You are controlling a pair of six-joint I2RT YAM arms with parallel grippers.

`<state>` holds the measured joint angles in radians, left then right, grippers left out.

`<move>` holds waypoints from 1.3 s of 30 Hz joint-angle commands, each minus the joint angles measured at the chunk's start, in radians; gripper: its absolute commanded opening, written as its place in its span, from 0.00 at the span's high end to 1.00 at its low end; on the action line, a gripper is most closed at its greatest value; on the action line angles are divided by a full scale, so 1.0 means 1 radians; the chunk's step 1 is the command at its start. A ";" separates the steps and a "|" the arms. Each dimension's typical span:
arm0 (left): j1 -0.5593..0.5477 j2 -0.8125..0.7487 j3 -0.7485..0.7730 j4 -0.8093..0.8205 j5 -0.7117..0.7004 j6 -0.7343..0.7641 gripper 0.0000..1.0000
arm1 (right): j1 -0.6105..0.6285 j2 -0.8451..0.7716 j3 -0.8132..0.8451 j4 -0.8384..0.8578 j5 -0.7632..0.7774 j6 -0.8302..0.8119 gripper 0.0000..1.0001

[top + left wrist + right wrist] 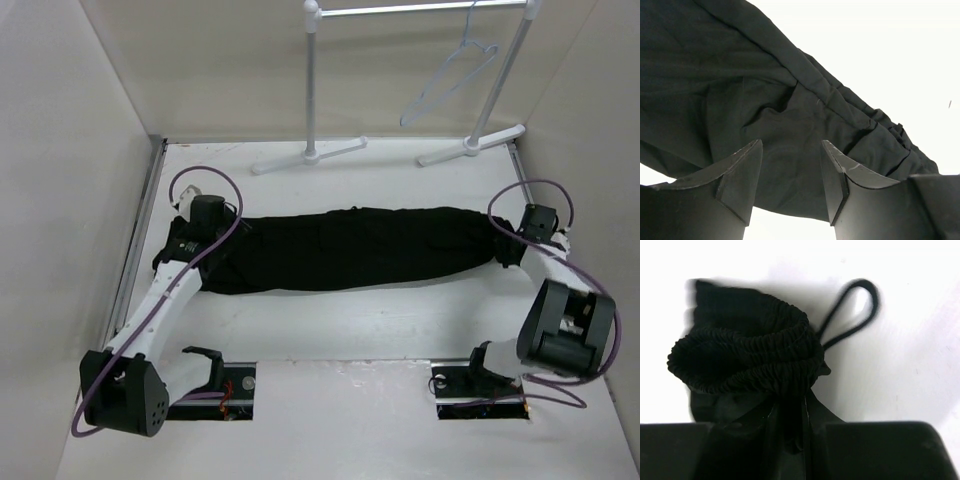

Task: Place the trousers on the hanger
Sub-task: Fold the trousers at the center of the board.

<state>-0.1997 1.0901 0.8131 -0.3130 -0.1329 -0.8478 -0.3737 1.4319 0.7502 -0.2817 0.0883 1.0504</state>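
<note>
Right, I see one pair of trousers (350,248) stretched across the surface (330,335), one hanger (450,85) hanging on the rack (312,80); my left tool (791,150) gapes over one end, my right tool (790,440) pinches the other.

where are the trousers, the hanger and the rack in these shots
trousers (350,250): top view, middle of the black fabric
hanger (469,32): top view, neck just below the hook
rack (312,80): top view, left upright post
</note>
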 commanded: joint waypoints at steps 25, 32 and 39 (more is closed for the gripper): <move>-0.191 -0.166 0.287 -0.245 -0.168 0.006 0.50 | 0.863 -0.317 0.727 -0.409 0.447 -0.216 0.81; -0.016 -0.285 0.172 -0.253 -0.097 0.006 0.49 | 1.323 0.077 0.895 -0.413 0.576 -0.077 0.78; 0.165 -0.323 0.132 -0.265 0.012 0.013 0.48 | 1.529 0.491 1.066 -0.419 0.428 -0.007 0.14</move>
<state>-0.0818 0.7914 0.9527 -0.5785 -0.1802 -0.8474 1.1221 1.8629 1.7531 -0.6838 0.5919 0.9997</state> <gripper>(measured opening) 0.513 0.827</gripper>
